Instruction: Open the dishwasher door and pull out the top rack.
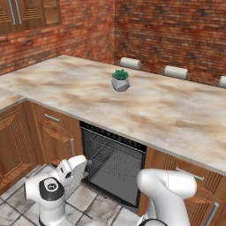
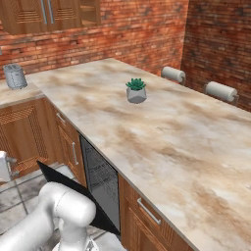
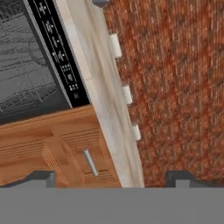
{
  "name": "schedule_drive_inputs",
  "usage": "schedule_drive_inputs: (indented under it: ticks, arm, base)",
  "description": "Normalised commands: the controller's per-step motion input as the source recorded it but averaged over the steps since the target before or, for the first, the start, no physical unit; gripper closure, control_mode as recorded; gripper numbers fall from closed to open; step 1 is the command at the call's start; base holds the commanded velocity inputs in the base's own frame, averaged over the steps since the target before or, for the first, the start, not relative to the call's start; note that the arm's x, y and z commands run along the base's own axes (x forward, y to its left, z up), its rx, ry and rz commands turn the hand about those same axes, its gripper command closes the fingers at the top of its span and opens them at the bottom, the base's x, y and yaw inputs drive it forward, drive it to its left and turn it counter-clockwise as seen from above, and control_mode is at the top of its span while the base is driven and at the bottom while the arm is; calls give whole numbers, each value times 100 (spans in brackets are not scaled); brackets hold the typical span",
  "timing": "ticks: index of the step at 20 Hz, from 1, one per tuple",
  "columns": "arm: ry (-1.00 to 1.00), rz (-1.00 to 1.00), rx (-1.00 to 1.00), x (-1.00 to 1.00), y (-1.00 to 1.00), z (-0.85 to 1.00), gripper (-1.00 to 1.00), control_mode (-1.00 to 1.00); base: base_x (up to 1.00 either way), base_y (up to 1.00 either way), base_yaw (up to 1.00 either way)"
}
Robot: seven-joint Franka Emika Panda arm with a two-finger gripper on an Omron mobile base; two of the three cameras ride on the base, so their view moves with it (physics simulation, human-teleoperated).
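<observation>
Three bar stools, one potted succulent (image 1: pixel 120 80) (one toaster (image 2: pixel 15 76)).

The flat black dishwasher door (image 2: pixel 73 193) is partly hidden behind the white arm. The grey wire-grid top rack (image 3: pixel 24 74) is cut off by the hand view's left edge, its wires blurring together.

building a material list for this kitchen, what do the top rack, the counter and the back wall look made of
The top rack: thin grey wire in a grid, likely coated metal. The counter: smooth beige slab with brown veining, looks like marble or a stone-look laminate. The back wall: red-brown brick, with visible courses and mortar lines, matte.
</observation>
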Motion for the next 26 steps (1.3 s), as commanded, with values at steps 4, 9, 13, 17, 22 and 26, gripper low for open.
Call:
schedule_drive_inputs:
  ticks: [4, 9, 13, 17, 22, 26]
  arm:
    - [21, -9, 8, 3, -42, 20, -100, -100]
    - [15, -4, 1, 18, -54, 0, -100, -100]
    - [10, -1, 0, 28, -57, 0, -100, -100]
    - [6, 0, 0, 40, -57, -2, -100, -100]
    - [2, 0, 0, 32, -48, -11, -100, -100]
    - [1, 0, 0, 22, -34, -24, -100, -100]
  base:
    - [0, 0, 0]
    - [0, 0, 0]
    - [0, 0, 0]
    - [0, 0, 0]
    - [0, 0, 0]
    - [0, 0, 0]
